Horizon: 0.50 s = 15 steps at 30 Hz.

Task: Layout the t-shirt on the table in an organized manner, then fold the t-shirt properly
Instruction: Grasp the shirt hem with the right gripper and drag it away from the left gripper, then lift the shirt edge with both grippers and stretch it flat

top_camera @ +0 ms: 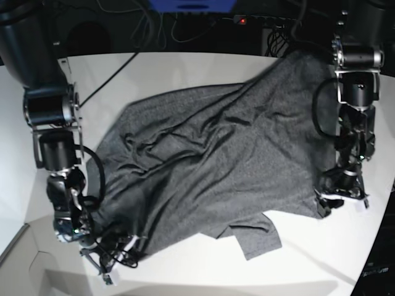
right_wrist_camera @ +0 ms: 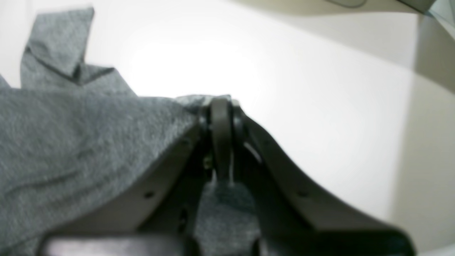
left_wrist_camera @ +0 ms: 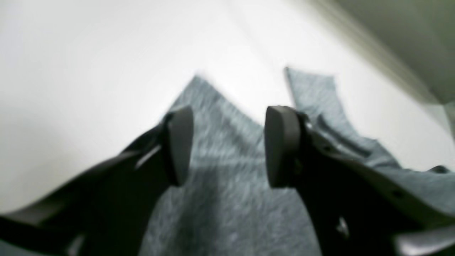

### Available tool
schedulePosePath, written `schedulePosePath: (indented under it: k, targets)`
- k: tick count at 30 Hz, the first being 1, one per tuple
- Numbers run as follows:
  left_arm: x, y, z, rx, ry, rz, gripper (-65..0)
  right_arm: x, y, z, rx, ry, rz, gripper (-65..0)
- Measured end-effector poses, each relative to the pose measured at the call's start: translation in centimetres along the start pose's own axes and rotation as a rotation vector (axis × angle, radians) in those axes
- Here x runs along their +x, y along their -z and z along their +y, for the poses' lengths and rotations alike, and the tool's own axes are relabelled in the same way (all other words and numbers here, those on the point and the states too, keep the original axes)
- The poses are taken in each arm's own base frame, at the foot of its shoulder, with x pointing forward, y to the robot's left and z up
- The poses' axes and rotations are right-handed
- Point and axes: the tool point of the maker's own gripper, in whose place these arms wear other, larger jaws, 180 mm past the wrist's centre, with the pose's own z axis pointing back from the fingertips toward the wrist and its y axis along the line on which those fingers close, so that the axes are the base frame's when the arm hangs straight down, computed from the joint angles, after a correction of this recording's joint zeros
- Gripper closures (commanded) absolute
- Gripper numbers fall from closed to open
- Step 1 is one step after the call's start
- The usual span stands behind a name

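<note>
White table [top_camera: 185, 65] fills my view | shirt [top_camera: 210, 154] sprawls rumpled across its middle; I judge it light, limp, non-slip, best taken at hem corners | right gripper [right_wrist_camera: 221, 117] pressed together, pinching a shirt edge | left gripper [left_wrist_camera: 229, 145] spread, hovering over cloth, holding nothing.

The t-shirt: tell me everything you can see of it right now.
The t-shirt is heathered dark grey knit, plain and unprinted. It lies spread but heavily wrinkled across the white table, not yet flat, with creases running diagonally and a flap sticking out at its near edge. The right gripper is shut on a pinch of fabric at one edge. The left gripper is open, its pads hovering above the cloth near the opposite edge, not yet closed on it.
</note>
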Motion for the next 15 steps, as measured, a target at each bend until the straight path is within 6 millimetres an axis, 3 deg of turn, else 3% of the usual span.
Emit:
schedulePosePath:
  k: [4, 8, 12, 15]
  targets:
    - [1.3, -0.5, -1.4, -0.047, 0.012, -0.017, -31.9, 1.0, 0.9, 1.6, 0.030, 0.017, -0.015, -17.7]
    - [0.5, -1.8, -1.8, -0.067, 0.039, -0.011, -31.8, 0.9, 0.7, 1.2, 0.022, 0.004, -0.012, -31.1]
    - [-2.0, -3.7, -1.8, -0.081, 0.057, 0.025, -31.8, -1.4, -0.7, -1.6, -0.025, -0.004, 0.024, -36.7]
    - [-4.4, -5.5, -1.3, -0.080, 0.069, 0.066, -31.8, -4.6, -2.6, -3.6, -0.068, -0.029, 0.098, -37.3]
